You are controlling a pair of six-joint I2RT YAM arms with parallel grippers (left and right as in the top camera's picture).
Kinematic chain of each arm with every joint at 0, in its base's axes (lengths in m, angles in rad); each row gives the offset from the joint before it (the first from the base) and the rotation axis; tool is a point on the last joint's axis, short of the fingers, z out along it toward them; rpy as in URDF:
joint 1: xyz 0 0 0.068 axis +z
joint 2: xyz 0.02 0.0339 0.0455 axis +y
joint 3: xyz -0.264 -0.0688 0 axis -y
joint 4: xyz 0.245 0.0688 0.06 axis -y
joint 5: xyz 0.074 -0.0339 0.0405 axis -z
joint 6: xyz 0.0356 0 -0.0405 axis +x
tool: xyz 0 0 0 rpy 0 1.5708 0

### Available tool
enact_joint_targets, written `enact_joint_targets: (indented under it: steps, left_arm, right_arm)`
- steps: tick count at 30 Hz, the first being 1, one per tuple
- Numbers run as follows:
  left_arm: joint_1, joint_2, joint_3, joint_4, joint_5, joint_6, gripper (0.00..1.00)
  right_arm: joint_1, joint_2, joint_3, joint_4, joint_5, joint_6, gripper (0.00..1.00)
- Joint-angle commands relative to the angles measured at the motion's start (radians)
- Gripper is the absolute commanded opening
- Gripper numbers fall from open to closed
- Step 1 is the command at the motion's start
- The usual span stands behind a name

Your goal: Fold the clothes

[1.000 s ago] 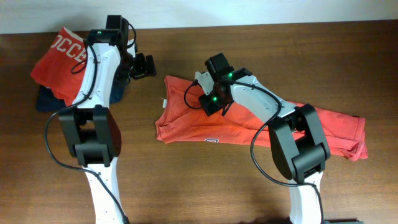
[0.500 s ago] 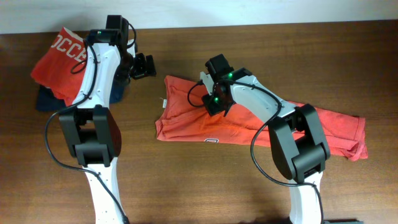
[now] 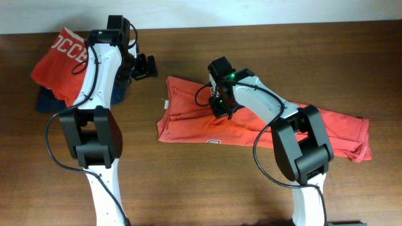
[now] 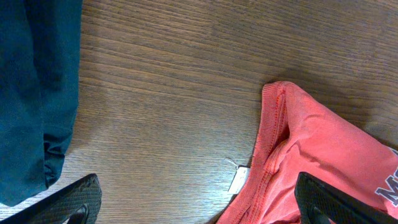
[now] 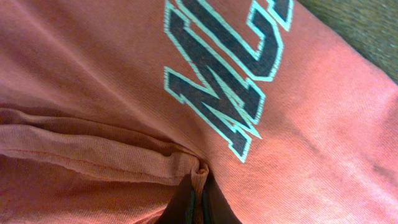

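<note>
The clothes in play are a coral-red T-shirt (image 3: 264, 125) lying crumpled across the middle of the table, with dark lettering outlined in white (image 5: 217, 81). My right gripper (image 3: 220, 108) is shut on a pinched ridge of its fabric (image 5: 199, 174) near the shirt's left part. My left gripper (image 3: 146, 66) hovers open above bare wood to the upper left of the shirt, holding nothing. In the left wrist view its two fingertips (image 4: 78, 200) stand wide apart, with the shirt's hemmed edge (image 4: 292, 143) and a small white tag (image 4: 238, 179) between them.
A second coral-red garment with white letters (image 3: 59, 59) lies folded on a dark navy garment (image 3: 47, 100) at the table's back left corner. The navy cloth (image 4: 37, 93) fills the left of the left wrist view. The brown wooden table (image 3: 188, 182) runs out to a pale wall behind.
My right gripper has shifted a little to the right, dragging the pinched fabric with it. The left arm has stayed still and open.
</note>
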Motion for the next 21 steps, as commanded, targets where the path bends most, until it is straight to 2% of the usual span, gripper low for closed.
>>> enact_joint_targets:
  steps: [1,5,6,8,11,13,18,21]
  left_arm:
    - [0.001,0.021,-0.002,0.003,-0.008,0.002,0.99]
    - [0.001,0.021,-0.002,0.003,-0.008,0.002,0.99]
    - [0.001,0.021,-0.002,0.003,-0.008,0.002,0.99]
    - [0.001,0.021,-0.002,0.003,-0.008,0.002,0.99]
    - [0.001,0.021,-0.002,0.003,-0.008,0.002,0.99]
    - [0.001,0.021,-0.002,0.003,-0.008,0.002,0.99]
    - [0.001,0.021,-0.002,0.003,-0.008,0.002,0.99]
    - [0.001,0.021,-0.002,0.003,-0.008,0.002,0.99]
  right_arm:
    - [0.000,-0.024,0.020,-0.005,0.048,0.035,0.04]
    - [0.000,-0.024,0.020,-0.012,0.061,0.061,0.05]
    - [0.000,-0.024,0.020,-0.013,0.060,0.061,0.09]
    - [0.000,-0.024,0.020,-0.016,0.060,0.060,0.23]
    - [0.000,-0.024,0.026,-0.016,0.060,0.056,0.28]
    - [0.000,-0.025,0.039,-0.021,0.058,0.056,0.36]
    - [0.001,-0.045,0.114,-0.069,-0.061,-0.032,0.43]
    - [0.001,-0.058,0.168,-0.114,-0.066,-0.039,0.44]
